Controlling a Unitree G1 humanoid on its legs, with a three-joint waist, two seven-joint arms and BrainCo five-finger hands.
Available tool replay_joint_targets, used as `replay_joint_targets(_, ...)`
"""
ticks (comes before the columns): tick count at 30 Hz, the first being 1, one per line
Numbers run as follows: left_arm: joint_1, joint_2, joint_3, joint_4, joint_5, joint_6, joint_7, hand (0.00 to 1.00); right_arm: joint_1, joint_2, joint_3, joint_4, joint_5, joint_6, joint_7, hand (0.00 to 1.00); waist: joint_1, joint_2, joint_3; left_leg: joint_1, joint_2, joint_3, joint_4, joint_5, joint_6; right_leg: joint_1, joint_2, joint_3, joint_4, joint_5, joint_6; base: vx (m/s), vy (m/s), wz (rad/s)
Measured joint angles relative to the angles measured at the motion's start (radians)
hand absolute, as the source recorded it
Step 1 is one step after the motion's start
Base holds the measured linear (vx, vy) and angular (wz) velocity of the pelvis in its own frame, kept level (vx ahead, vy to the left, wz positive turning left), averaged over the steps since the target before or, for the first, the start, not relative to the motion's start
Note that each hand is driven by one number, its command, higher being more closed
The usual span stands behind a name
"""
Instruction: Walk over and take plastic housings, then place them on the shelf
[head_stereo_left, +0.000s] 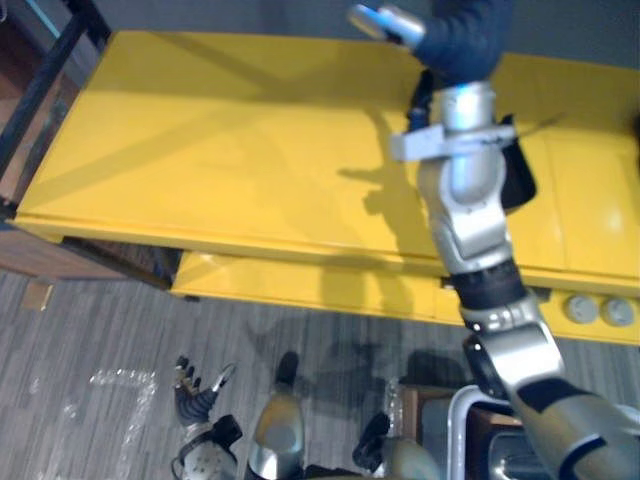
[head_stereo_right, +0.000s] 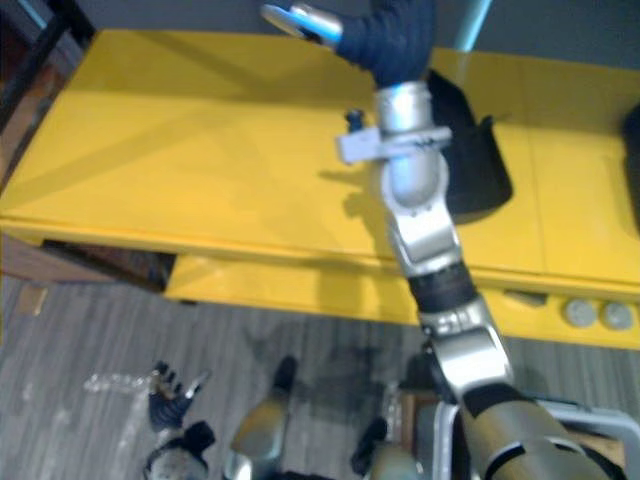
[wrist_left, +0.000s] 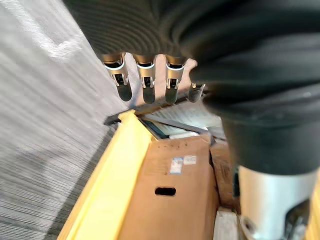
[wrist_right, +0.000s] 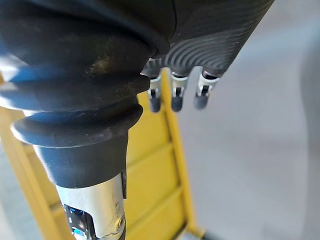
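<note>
Where the head views look down on the yellow shelf (head_stereo_left: 200, 150), item one is a black plastic housing (head_stereo_right: 472, 150). It rests on the top board toward the far right, free of both hands.
Risk, as judged: the right arm crosses just beside and above the housing, so a careless pull-back could let the forearm clip it and shove it toward the front edge.
Right hand (head_stereo_right: 388, 40): raised past the board's far edge, one silver finger (head_stereo_right: 300, 18) stretched out, nothing in it.
Left hand (head_stereo_left: 193, 398): low over the grey floor (head_stereo_left: 100, 320) before the shelf, fingers spread.
Two grey round discs (head_stereo_left: 580, 308): lower board, right end.

Left wrist view: fingers (wrist_left: 145, 82) straight and apart, empty. A cardboard box (wrist_left: 175, 215) lies beside a yellow edge beyond.

Right wrist view: fingers (wrist_right: 176, 97) straight, side by side, holding nothing. Yellow boards beyond.
</note>
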Motion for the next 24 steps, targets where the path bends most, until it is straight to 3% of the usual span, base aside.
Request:
replay_joint_targets(3, 0.001, 0.011, 0.016, 0.019, 0.002, 0.000, -0.011, 0.00, 0.106, -0.089, -0.089, -0.026, -0.029, 0.048, 0.018, 0.00, -0.024, -0.036, -0.026, 0.020, -0.004, 0.039, -0.016, -0.002, 0.004, 0.013, 0.001, 0.043, -0.051, 0.034, 0.008, 0.01, 0.051, -0.38)
replay_joint_targets(5, 0.004, 0.025, 0.016, 0.046, 0.036, 0.000, -0.015, 0.00, 0.153, -0.149, -0.102, -0.027, -0.067, 0.076, 0.038, 0.00, -0.048, -0.047, -0.051, 0.023, -0.006, 0.051, -0.019, -0.004, 0.007, 0.015, 0.000, 0.050, -0.068, 0.044, 0.011, 0.01, 0.031, -0.22)
replay_joint_targets(8, 0.009, 0.036, 0.016, 0.075, 0.043, 0.000, -0.019, 0.00, 0.242, -0.246, -0.102, -0.027, -0.102, 0.100, 0.090, 0.00, -0.069, -0.049, -0.099, 0.038, -0.002, 0.074, -0.035, -0.003, 0.009, 0.011, 0.003, 0.074, -0.076, 0.048, 0.012, 0.03, -0.002, -0.18)
replay_joint_targets(11, 0.009, 0.039, 0.015, 0.091, 0.044, -0.001, -0.021, 0.00, 0.331, -0.297, -0.106, -0.023, -0.057, 0.144, 0.123, 0.00, -0.093, -0.047, -0.121, 0.050, 0.003, 0.079, -0.047, -0.003, 0.009, 0.014, 0.007, 0.079, -0.078, 0.048, 0.012, 0.02, -0.020, -0.10)
replay_joint_targets(19, 0.009, 0.041, 0.006, 0.130, 0.070, 0.002, -0.022, 0.00, 0.534, -0.282, -0.158, -0.013, -0.063, 0.152, 0.132, 0.00, -0.111, -0.063, -0.144, 0.050, 0.005, 0.105, -0.051, -0.003, 0.009, -0.003, 0.006, 0.105, -0.076, 0.054, 0.011, 0.00, -0.002, -0.09)
replay_joint_targets(24, 0.009, 0.044, 0.006, 0.170, 0.072, 0.011, -0.016, 0.00, 0.608, -0.237, -0.164, 0.063, -0.010, 0.204, 0.152, 0.00, -0.121, -0.083, -0.173, 0.050, 0.003, 0.108, -0.051, -0.003, 0.009, -0.004, 0.004, 0.107, -0.076, 0.056, 0.009, 0.00, 0.000, 0.00)
